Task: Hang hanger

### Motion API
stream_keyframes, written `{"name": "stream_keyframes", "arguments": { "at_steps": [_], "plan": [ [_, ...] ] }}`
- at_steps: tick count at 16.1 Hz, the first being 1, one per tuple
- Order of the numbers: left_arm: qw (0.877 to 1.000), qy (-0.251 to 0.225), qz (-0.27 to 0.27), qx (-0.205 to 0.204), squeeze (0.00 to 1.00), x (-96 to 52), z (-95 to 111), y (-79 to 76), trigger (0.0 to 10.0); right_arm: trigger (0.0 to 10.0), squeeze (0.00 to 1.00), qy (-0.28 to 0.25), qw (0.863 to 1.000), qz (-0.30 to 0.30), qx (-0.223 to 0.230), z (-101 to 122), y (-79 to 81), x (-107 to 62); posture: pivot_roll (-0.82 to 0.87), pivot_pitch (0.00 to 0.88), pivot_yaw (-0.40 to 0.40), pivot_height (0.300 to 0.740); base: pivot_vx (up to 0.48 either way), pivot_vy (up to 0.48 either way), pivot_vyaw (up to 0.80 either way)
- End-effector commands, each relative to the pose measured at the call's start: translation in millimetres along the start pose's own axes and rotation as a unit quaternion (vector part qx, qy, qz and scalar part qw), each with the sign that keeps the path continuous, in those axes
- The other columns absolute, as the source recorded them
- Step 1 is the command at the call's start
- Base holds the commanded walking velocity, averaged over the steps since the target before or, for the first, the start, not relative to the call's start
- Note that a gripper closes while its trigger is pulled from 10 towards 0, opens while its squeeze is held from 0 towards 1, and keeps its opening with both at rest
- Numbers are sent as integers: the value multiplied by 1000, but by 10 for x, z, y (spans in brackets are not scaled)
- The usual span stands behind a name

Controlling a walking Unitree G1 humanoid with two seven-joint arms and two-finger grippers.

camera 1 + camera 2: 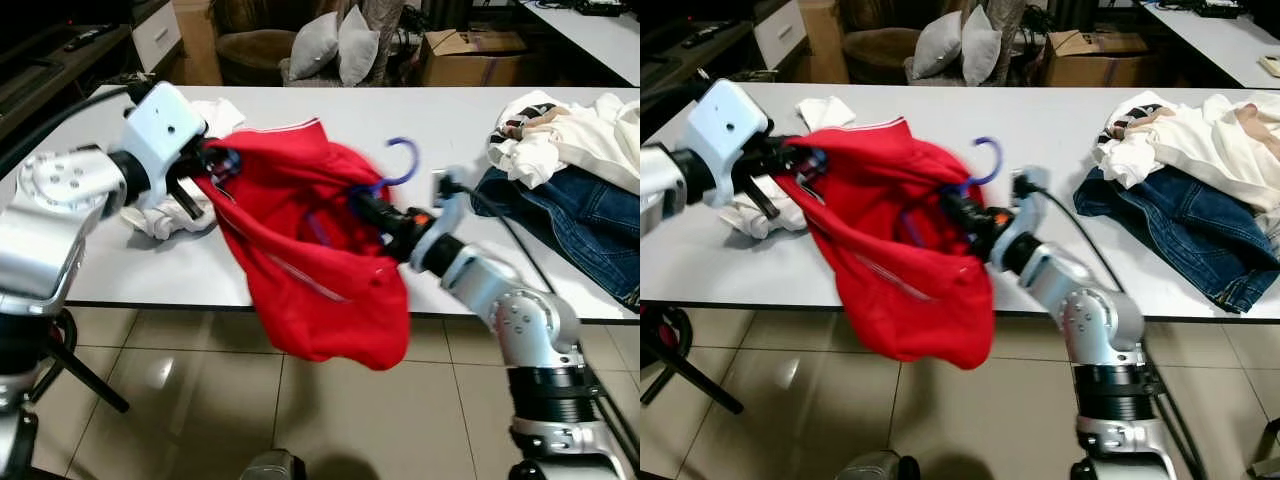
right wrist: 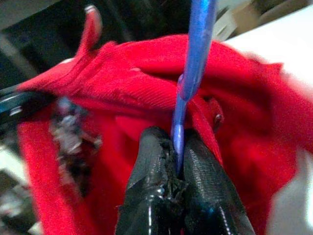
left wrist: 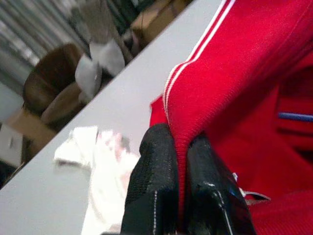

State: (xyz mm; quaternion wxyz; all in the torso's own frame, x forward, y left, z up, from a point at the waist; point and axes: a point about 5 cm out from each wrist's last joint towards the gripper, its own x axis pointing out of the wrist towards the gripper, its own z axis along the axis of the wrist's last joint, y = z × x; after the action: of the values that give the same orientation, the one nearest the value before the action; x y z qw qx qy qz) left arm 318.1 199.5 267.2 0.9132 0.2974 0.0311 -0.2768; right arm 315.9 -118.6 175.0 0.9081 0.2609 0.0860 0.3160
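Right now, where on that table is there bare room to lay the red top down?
The widest bare stretch of the white table lies between the red garment and the jeans. It is crowded at the right end, with the white clothes, and near the white cloth at left.

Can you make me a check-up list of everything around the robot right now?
Surface: white table, mostly bare.
Job's things: red shirt held up over the table edge; blue hanger hook sticking out the top.
Clutter: white cloth; white clothes on jeans.
Grippers: left gripper shut on the shirt's edge; right gripper shut on the hanger.
Cables: black cable along the right arm.
Surroundings: pillows, cardboard box, tiled floor.
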Motion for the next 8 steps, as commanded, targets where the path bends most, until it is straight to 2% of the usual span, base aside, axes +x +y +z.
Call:
{"name": "stream_keyframes", "arguments": {
  "at_steps": [1,2,3,4,5,6,7,8],
  "plan": [
    [998,-48,43,18,0,-45,153,103,0,10000,0,-17,1000,-7,-7,65,-29,-38,79,0,56,740,0,0,0],
    [996,-65,54,24,0,-47,198,121,0,10000,0,-7,1000,0,-17,51,-22,-49,79,0,56,740,0,0,0],
    [987,-125,97,16,0,-64,387,215,0,10000,0,14,999,13,-27,-4,2,-76,79,0,55,740,0,0,0],
    [980,-160,112,25,0,-83,492,251,0,10000,0,16,999,24,-31,-16,27,-84,80,0,54,740,0,0,0],
    [977,-175,116,30,0,-93,533,257,0,10000,0,12,999,27,-36,-8,37,-85,79,0,55,740,0,0,0],
    [972,-196,125,33,0,-109,587,265,0,10000,0,-12,998,32,-44,34,59,-82,78,0,56,740,0,0,0],
    [969,-199,143,36,0,-106,585,284,0,10000,0,-64,994,32,-77,138,88,-83,76,0,57,740,0,0,0],
    [972,-177,153,34,0,-79,512,299,0,10000,0,-97,988,23,-118,203,106,-88,74,0,58,740,0,0,0]
  ]
}}
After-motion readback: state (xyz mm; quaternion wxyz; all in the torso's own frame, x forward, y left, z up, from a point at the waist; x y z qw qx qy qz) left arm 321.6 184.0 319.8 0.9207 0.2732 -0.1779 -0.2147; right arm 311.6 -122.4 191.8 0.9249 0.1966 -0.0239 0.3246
